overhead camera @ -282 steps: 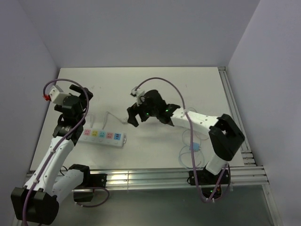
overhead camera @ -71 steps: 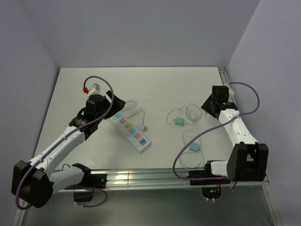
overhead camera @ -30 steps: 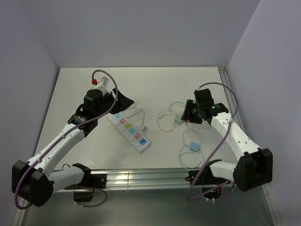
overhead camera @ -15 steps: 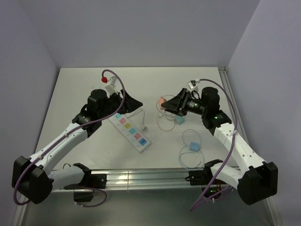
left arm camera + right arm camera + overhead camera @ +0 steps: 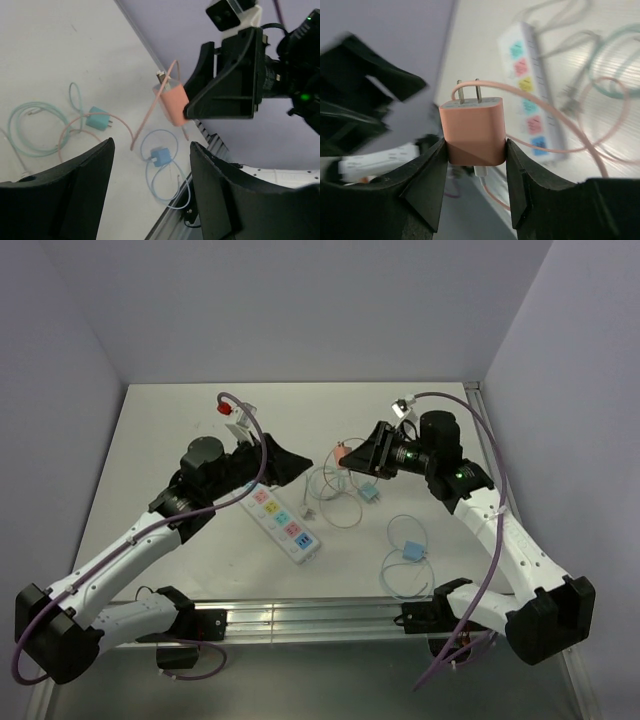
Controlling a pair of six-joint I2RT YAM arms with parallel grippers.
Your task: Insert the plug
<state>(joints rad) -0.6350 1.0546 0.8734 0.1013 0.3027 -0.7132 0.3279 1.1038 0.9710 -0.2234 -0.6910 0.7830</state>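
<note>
Salmon-pink plug (image 5: pixel 472 132) sits clamped between the two fingers of the right gripper (image 5: pixel 475 145), gripped by its sides with both flat prongs bare and pointing out past the fingertips. It is held up in the air beyond the far right end of the power strip (image 5: pixel 285 523), well apart from it, prongs turned up and toward the back of the table. Its pink cable (image 5: pixel 345 502) hangs down and loops onto the table (image 5: pixel 160 440) just right of the strip.

The strip itself (white, with a row of coloured sockets) lies diagonally on the table. The left gripper (image 5: pixel 290 465) hangs above the strip's far end, its jaws spread wide with nothing between them. Right of the strip lie a teal plug (image 5: pixel 373 494) and, nearer the arm bases, a blue plug (image 5: pixel 411 552), each with a coiled cable.
</note>
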